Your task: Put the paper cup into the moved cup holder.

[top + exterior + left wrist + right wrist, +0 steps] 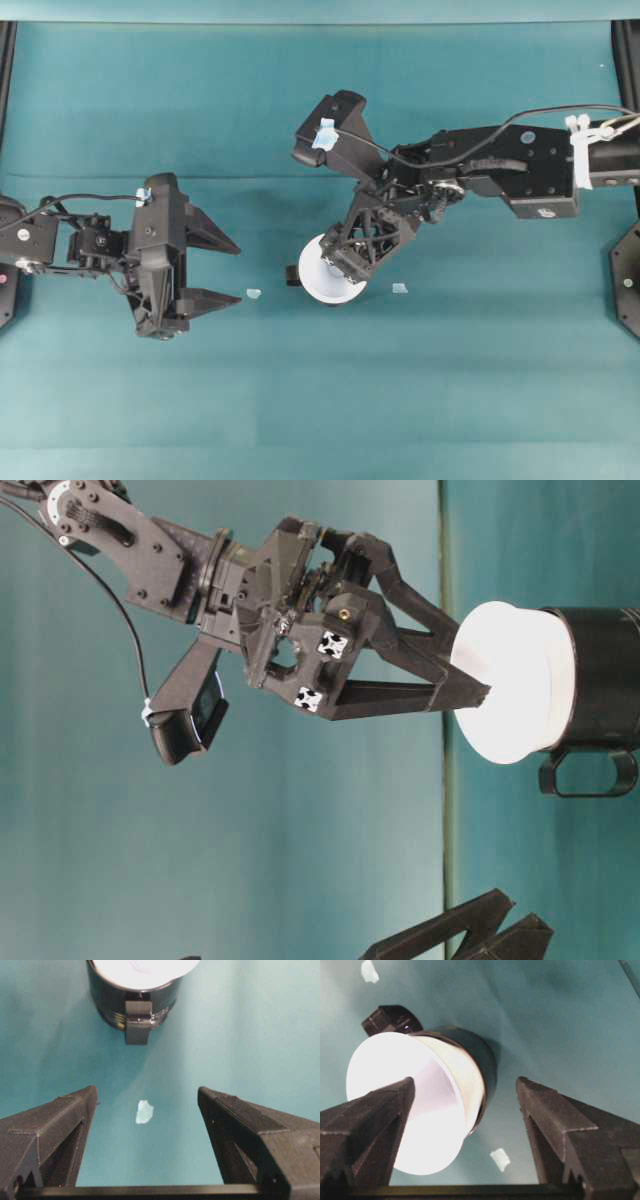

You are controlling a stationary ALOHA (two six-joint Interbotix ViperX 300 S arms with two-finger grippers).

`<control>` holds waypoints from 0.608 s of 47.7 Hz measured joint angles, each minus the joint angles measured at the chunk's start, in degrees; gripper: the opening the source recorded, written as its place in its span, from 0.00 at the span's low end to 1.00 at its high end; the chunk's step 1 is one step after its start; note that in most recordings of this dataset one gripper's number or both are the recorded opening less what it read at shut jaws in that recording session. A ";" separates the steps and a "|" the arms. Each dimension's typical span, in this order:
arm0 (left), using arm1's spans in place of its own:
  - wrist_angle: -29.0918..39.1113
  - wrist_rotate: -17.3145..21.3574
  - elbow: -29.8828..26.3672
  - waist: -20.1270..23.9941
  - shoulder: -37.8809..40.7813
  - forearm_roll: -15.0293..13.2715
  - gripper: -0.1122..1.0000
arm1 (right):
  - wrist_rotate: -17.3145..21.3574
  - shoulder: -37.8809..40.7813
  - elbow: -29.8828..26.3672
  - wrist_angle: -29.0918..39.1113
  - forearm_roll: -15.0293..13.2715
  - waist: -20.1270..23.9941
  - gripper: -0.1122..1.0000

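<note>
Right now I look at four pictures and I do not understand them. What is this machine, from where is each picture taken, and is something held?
These are two robot arms on a teal table. One picture looks from above, one from table level (turned sideways), and two from cameras on the wrists. The white paper cup sits in the black cup holder. The right gripper stands open with its jaws around the cup's rim, not squeezing it. The left gripper is open and empty. Small tape scraps lie on the table.

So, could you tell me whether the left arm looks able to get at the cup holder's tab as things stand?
Probably yes: the left end effector is open and faces the tab, with only bare cloth and a small scrap between.
</note>
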 measured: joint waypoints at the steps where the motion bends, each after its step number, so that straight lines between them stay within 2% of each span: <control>1: 0.00 0.00 0.09 0.00 -0.09 0.00 0.87 | 0.09 -0.09 0.09 0.00 0.00 0.09 0.78; 29: 0.00 0.00 0.09 0.00 -0.18 0.00 0.87 | -0.09 -3.43 0.97 -0.53 -0.26 0.88 0.79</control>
